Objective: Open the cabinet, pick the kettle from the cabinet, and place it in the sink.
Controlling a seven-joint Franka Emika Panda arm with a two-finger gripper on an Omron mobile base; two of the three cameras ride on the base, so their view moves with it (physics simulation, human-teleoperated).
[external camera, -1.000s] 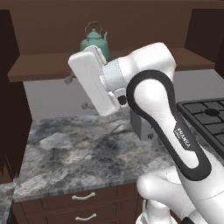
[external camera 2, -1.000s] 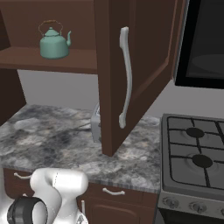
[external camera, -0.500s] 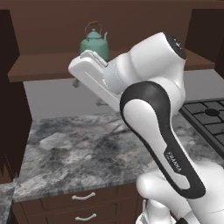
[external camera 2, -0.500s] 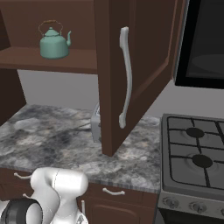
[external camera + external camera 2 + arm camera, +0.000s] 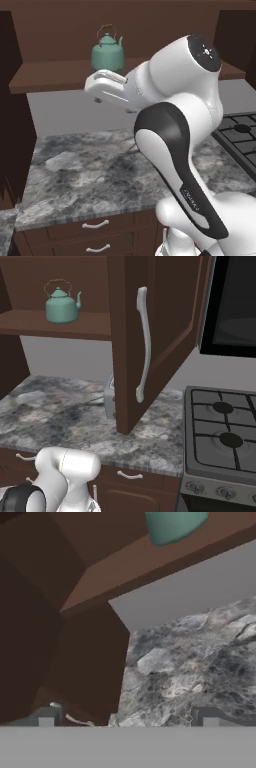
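Note:
The teal kettle [image 5: 107, 52] stands upright on the shelf [image 5: 55, 75] of the open cabinet, with its right door [image 5: 160, 331] and bar handle [image 5: 144, 351] swung out. My white hand [image 5: 107, 86] hangs just below and in front of the shelf edge, under the kettle and apart from it. In the hand view the gripper [image 5: 127, 719] is open with its fingertips [image 5: 46, 718] wide apart and nothing between them; the kettle's base [image 5: 175, 524] shows at the top on the shelf's upper surface. The sink is out of view.
The grey marbled counter [image 5: 90, 170] lies under the cabinet, with drawers and curved pulls [image 5: 95, 225] below. A grey toaster [image 5: 109, 401] sits behind the open right door. The stove [image 5: 220, 431] and a black microwave [image 5: 235, 301] are at the right. The dark left door [image 5: 12, 110] stands open.
The arm's upper joint has risen and the hand has turned from pointing steeply down to nearly level, close under the shelf edge. The kettle and the doors have not moved.

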